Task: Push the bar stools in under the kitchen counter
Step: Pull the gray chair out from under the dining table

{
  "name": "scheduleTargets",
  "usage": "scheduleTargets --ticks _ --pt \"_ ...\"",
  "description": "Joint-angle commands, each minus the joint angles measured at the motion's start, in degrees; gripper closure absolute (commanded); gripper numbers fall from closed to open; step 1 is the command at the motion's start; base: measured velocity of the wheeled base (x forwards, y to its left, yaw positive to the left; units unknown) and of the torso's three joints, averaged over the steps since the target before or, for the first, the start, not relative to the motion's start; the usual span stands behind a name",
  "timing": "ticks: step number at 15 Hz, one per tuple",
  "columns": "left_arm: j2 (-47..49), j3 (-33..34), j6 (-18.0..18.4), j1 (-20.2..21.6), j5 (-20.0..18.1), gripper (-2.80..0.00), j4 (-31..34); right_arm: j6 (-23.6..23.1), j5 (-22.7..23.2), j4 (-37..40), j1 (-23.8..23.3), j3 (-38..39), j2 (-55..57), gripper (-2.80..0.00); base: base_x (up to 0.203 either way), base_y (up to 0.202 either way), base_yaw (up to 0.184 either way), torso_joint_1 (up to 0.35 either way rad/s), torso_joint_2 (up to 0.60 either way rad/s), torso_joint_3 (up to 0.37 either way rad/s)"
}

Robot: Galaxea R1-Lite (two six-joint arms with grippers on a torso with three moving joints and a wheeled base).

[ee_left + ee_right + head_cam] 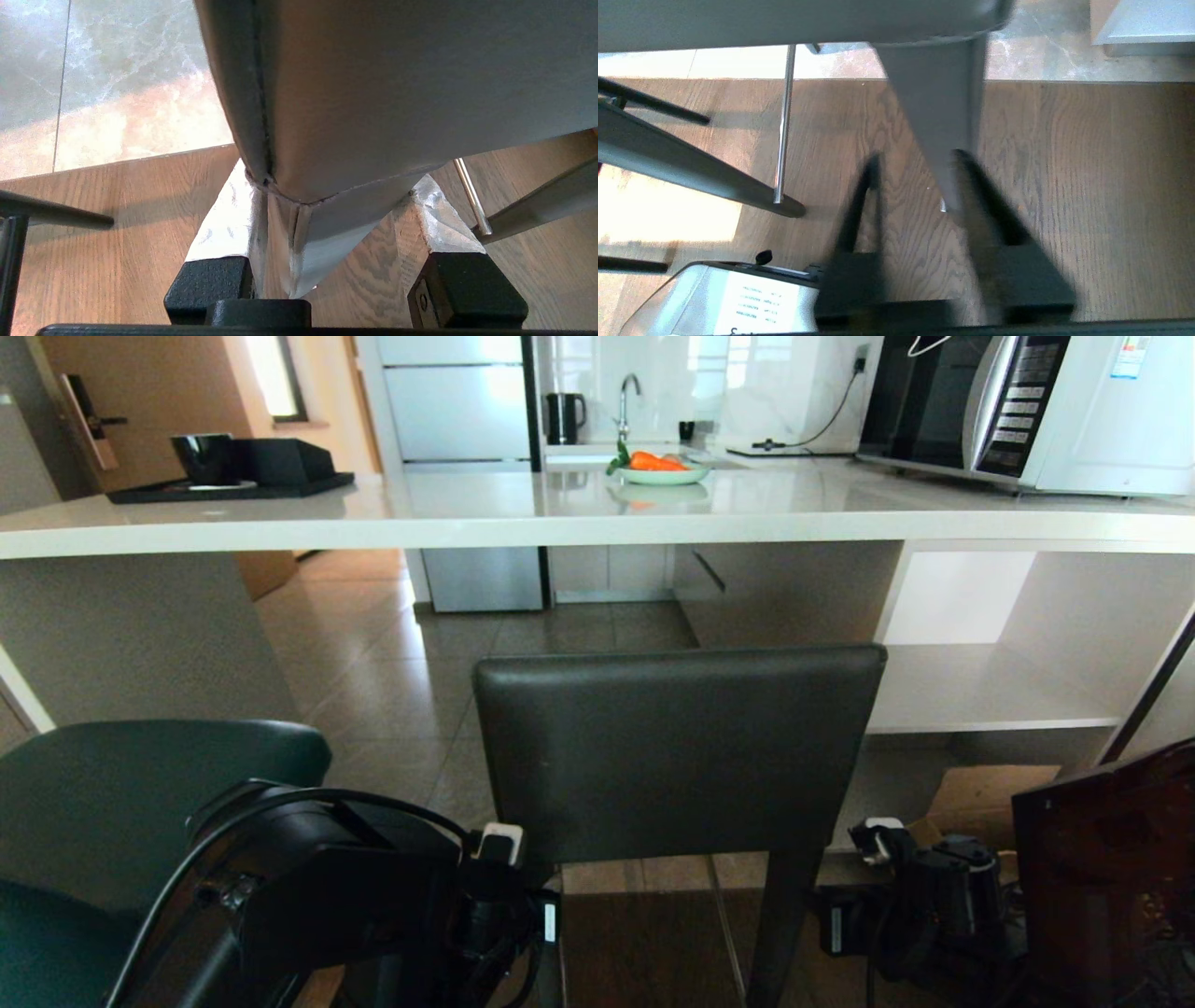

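Two bar stools (680,747) face the kitchen counter (597,523); both claws (327,210) spread, straddling grey stool legs.

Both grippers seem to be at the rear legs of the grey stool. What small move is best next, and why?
Probably close the right gripper on the rear leg between its fingers. The left gripper already straddles the other rear corner of the dark grey stool, one finger against its leg. The stool stands short of the kitchen counter, so both arms likely need contact before pushing it straight forward.
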Motion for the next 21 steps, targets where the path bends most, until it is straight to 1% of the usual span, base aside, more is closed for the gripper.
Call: scheduleTargets --ticks 1,2,5,11,13,14,21 --pt "0.3 -0.3 -0.1 0.0 0.1 0.0 -0.6 0.0 -0.1 -0.5 0.5 -0.2 0.5 -2.8 0.0 0.0 0.0 0.0 0.0 0.0" --pt "0.3 -0.5 0.0 -0.1 0.1 0.0 -0.6 0.1 -0.2 -0.5 0.9 -0.6 0.8 -2.8 0.0 0.0 0.0 0.0 0.0 0.0" --pt "0.4 -0.6 0.1 -0.3 0.1 0.0 -0.6 0.0 -3.1 -0.5 0.9 -5.1 3.5 -2.8 0.0 0.0 0.0 0.0 0.0 0.0" --pt "0.5 -0.6 0.0 -0.1 0.1 0.0 -0.6 -0.1 -4.3 -0.5 1.0 -11.8 9.8 -2.8 0.0 0.0 0.0 0.0 0.0 0.0" --pt "0.4 -0.6 0.0 0.0 0.1 0.0 -0.6 -0.1 -6.1 -0.5 1.0 -14.8 11.5 -2.8 0.0 0.0 0.0 0.0 0.0 0.0" --pt "0.4 -0.6 0.0 -0.1 0.1 0.0 -0.6 -0.1 -7.3 -0.5 1.0 -15.7 12.1 0.0 0.0 0.0 0.0 0.0 0.0 0.0" --pt "0.6 -0.7 -0.1 0.1 0.1 0.0 -0.6 -0.1 -7.5 -0.5 1.4 -15.8 11.9 0.0 0.0 0.0 0.0 0.0 0.0 0.0"
